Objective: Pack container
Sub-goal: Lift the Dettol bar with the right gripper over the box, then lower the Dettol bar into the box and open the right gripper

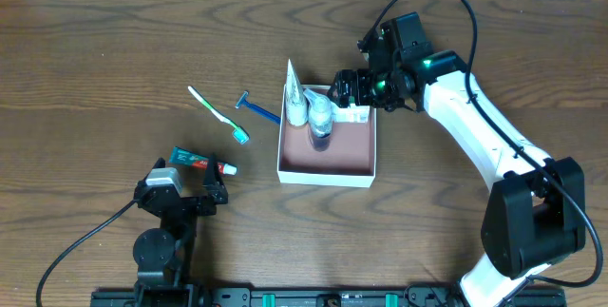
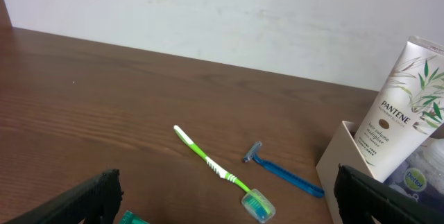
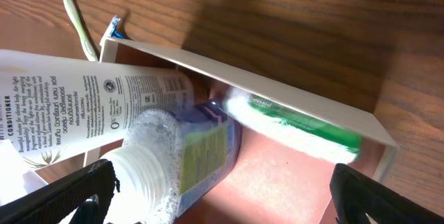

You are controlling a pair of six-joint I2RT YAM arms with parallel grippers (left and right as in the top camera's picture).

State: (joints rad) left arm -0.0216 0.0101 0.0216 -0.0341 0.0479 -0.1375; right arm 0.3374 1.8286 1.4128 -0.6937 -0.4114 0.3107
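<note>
The container is a shallow white box with a pink inside, mid-table. In it are a white Pantene tube leaning on the left wall, a white-capped bottle and a white-and-green tube along the back wall. My right gripper hovers open and empty over the box's back right part. In the right wrist view its fingers straddle the bottle; the white-and-green tube is blurred. My left gripper is open and empty, well above a green toothpaste tube.
A green toothbrush and a blue razor lie on the wooden table left of the box; both also show in the left wrist view, toothbrush and razor. The box wall and Pantene tube stand at its right.
</note>
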